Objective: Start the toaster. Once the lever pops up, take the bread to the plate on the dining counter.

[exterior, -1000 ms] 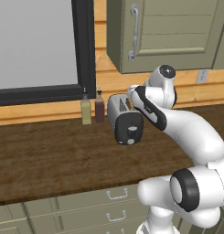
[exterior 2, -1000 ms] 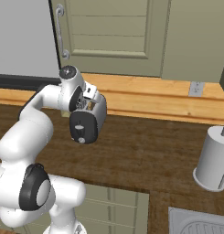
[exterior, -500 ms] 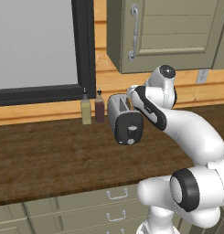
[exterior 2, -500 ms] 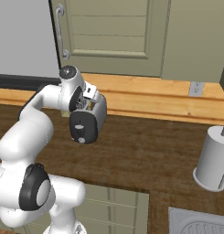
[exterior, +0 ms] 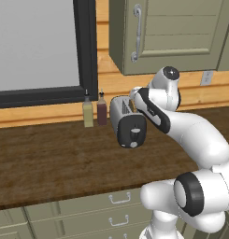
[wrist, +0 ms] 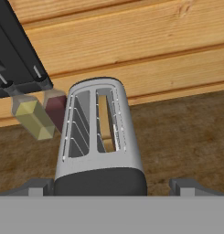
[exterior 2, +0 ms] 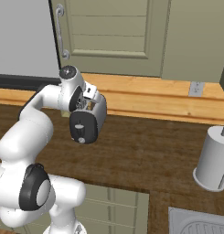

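My gripper [wrist: 111, 183] is wide open and holds nothing. It hangs just above the toaster [wrist: 98, 137], with one finger tip on each side of the black end. The toaster sits on the dark wood worktop [exterior: 50, 158], close to the wood wall. A slice of bread [wrist: 105, 124] stands in one of its two slots. The other slot has no bread in it. Two small bottles, one yellow [exterior: 88, 112] and one dark red [exterior: 102, 111], stand just beside the toaster. A white roll [exterior 2: 215, 157] stands well apart on the worktop.
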Available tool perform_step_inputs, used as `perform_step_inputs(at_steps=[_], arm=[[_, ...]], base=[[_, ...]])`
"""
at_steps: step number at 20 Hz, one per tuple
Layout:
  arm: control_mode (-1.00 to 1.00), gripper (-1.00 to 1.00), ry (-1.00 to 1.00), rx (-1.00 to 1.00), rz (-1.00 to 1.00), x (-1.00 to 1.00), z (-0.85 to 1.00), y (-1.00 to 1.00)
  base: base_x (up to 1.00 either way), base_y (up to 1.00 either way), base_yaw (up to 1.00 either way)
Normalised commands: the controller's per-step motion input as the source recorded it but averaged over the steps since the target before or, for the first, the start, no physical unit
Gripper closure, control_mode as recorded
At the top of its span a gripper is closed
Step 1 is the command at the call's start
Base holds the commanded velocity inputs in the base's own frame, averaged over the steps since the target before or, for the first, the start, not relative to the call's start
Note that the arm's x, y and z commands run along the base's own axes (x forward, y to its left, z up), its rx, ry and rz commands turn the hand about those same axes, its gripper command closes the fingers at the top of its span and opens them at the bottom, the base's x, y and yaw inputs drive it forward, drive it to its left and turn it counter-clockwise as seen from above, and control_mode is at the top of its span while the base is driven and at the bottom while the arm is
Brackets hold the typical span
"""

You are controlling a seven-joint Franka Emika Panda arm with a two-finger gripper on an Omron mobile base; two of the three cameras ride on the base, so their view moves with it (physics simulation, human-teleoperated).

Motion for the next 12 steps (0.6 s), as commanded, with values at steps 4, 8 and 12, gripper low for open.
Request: perform_step_inputs(at_steps=[4, 8, 12], arm=[[-1.00, -1.00, 0.00, 0.00, 0.00, 0.00, 0.00, 0.00], [-1.00, -1.00, 0.00, 0.00, 0.00, 0.00, 0.00, 0.00], [-1.00, -1.00, 0.00, 0.00, 0.00, 0.00, 0.00, 0.00]], base=[[0.00, 0.00, 0.00], [0.00, 0.00, 0.00], [0.00, 0.00, 0.00]])
